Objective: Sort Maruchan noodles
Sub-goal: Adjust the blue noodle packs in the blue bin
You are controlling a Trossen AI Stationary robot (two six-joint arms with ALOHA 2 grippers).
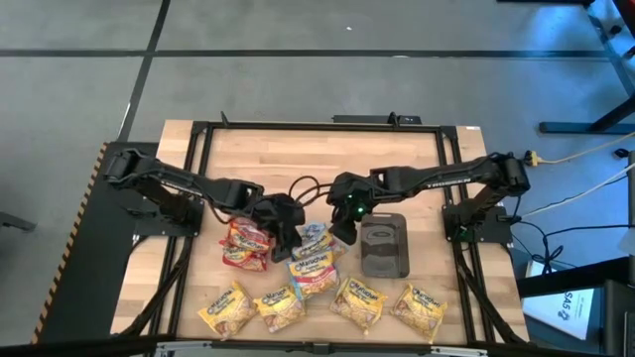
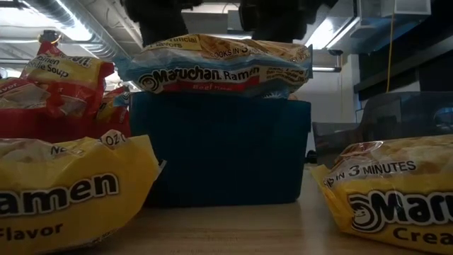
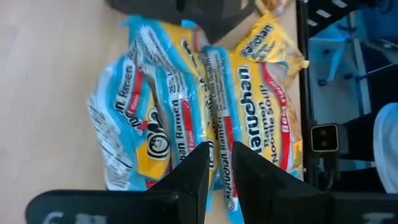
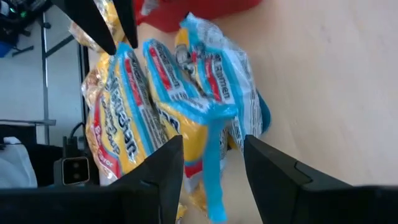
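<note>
Maruchan noodles (image 3: pixel 186 118) hide the tray; left gripper (image 3: pixel 217 162) part open, right gripper (image 4: pixel 211 155) spread.

Blue-edged Maruchan packets (image 1: pixel 312 260) are lying piled mid-counter, crinkly, overlapping, some tipped on edge; in the low view one blue-edged packet (image 2: pixel 223 65) is sitting flat on top of a teal tray. Red packets (image 1: pixel 246 243) are stacking just beside them on the left arm's side, leaning unevenly. Four yellow packets (image 1: pixel 327 305) are lying flat in a rough row along the counter's near edge, apart from each other, logos facing up.
</note>
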